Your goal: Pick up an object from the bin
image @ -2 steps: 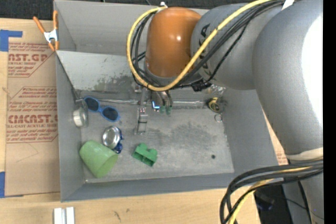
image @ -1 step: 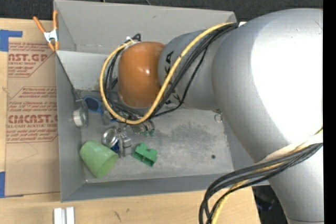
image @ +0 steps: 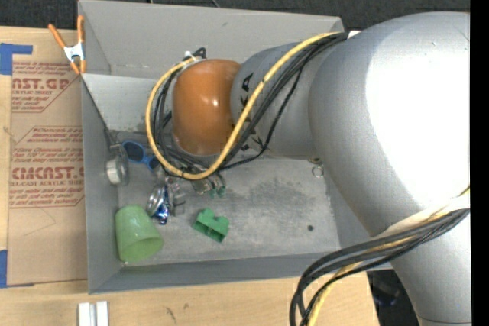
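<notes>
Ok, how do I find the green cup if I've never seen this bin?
Look in the grey bin, at the corner in the view's lower left. The cup lies there, close to the left wall. It is pale green, rounded and bigger than the dark green block to its right.

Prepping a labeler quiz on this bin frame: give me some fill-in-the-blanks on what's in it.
1. The cup lying in the lower-left corner of the bin is pale ____.
2. The green block lies on the bin floor to the ____ of the cup.
3. The cover on the robot's wrist is coloured ____.
4. The round silver piece sits close to the bin's ____ wall.

Missing words: green; right; orange; left.
</notes>
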